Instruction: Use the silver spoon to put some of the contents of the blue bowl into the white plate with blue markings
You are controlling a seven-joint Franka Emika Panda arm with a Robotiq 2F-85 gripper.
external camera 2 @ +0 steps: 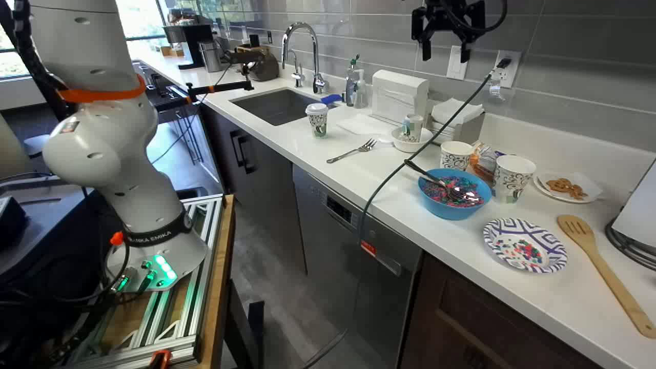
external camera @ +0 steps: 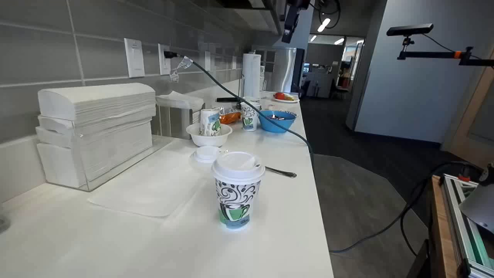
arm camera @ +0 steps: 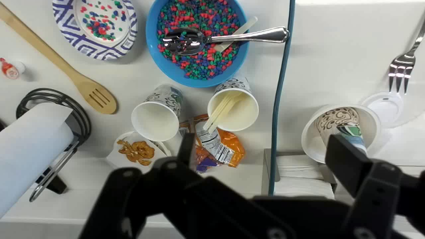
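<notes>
Brown is the wooden spoon (arm camera: 81,83), lying at the left of the wrist view on the surface (arm camera: 332,59). Next comes the plate (arm camera: 108,51), with some bits (arm camera: 101,30) on it. Right of that sits the bowl (arm camera: 152,35), with lots of bits inside. The silver spoon (arm camera: 227,37) lies on top of them, over a pale stick (arm camera: 247,25), and its handle pokes out past the rim. A cable (arm camera: 274,132) crosses by the handle's end; I cannot tell if they touch. The jaws hang high up, spread wide, holding nothing. Far right is a fork (arm camera: 403,63).

Bits lie on the plate, so the job may be done, or the step now is to grab the silver spoon for more. For that, the jaws should come down, turn to pinch across the handle and miss the cable.
</notes>
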